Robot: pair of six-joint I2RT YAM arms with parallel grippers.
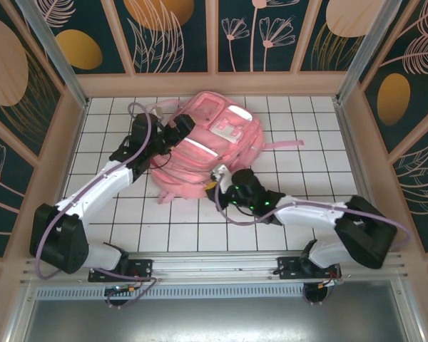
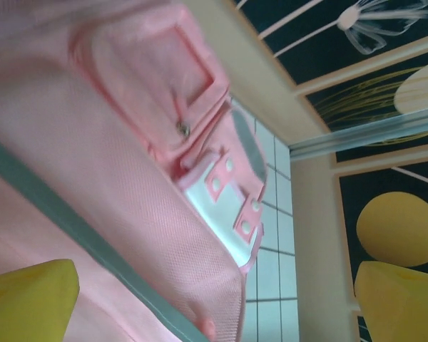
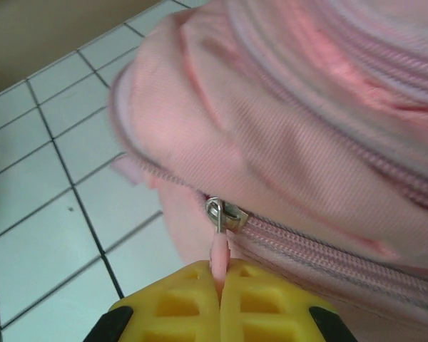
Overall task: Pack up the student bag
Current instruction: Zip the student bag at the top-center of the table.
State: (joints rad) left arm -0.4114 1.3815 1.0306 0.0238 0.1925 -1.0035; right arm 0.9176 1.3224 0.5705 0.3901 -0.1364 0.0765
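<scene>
The student bag [image 1: 210, 142], a big pink backpack with a silvery stripe and whitish patches, lies on the white tiled table [image 1: 307, 128], at its centre and towards the back. My left gripper [image 1: 177, 132] is at the bag's left side. In the left wrist view it [image 2: 215, 274] is open, its yellow fingers [image 2: 28, 299] spread wide over the pink fabric [image 2: 93, 142] with nothing held. My right gripper [image 1: 218, 182] is at the bag's near edge. There it [image 3: 220, 267] is shut on the pink zipper pull [image 3: 219, 248], which hangs from a metal slider [image 3: 227, 212].
A pink strap [image 1: 282, 144] trails off the bag to the right, and more straps bunch at its near left [image 1: 172, 187]. Wooden walls [image 1: 214, 84] enclose the table on three sides. Bare tiles lie to the front and right.
</scene>
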